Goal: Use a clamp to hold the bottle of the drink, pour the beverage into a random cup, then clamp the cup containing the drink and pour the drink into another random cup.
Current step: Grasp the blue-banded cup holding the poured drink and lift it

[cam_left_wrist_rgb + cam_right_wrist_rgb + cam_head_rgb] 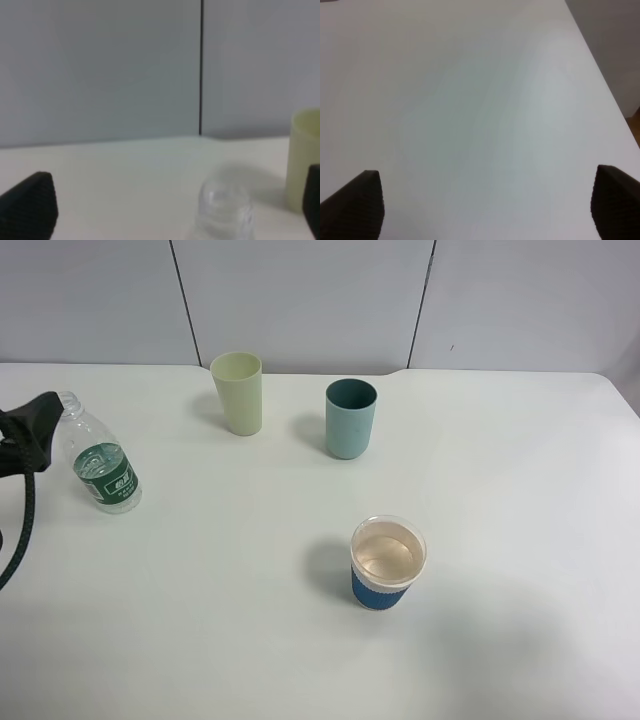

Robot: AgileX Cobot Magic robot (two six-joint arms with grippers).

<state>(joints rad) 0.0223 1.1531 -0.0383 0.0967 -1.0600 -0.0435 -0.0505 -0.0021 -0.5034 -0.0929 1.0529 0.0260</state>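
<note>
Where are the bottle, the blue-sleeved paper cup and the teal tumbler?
bottle (105, 472), exterior high view, on its green label.
blue-sleeved paper cup (380, 590), exterior high view, on its blue sleeve.
teal tumbler (350, 435), exterior high view, on its outer wall.

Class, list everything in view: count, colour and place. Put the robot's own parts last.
bottle: one, clear with dark green label, upright at table's left.
paper cup: one, blue sleeve and white band, front centre, holds clear liquid.
teal tumbler: one, teal, back centre.
pale tumbler: one, yellow-green, left of teal tumbler.
table: one, white, under everything.
left gripper: one, black, open, at the bottle's top.
right gripper: one, black, open, over the table.
</note>
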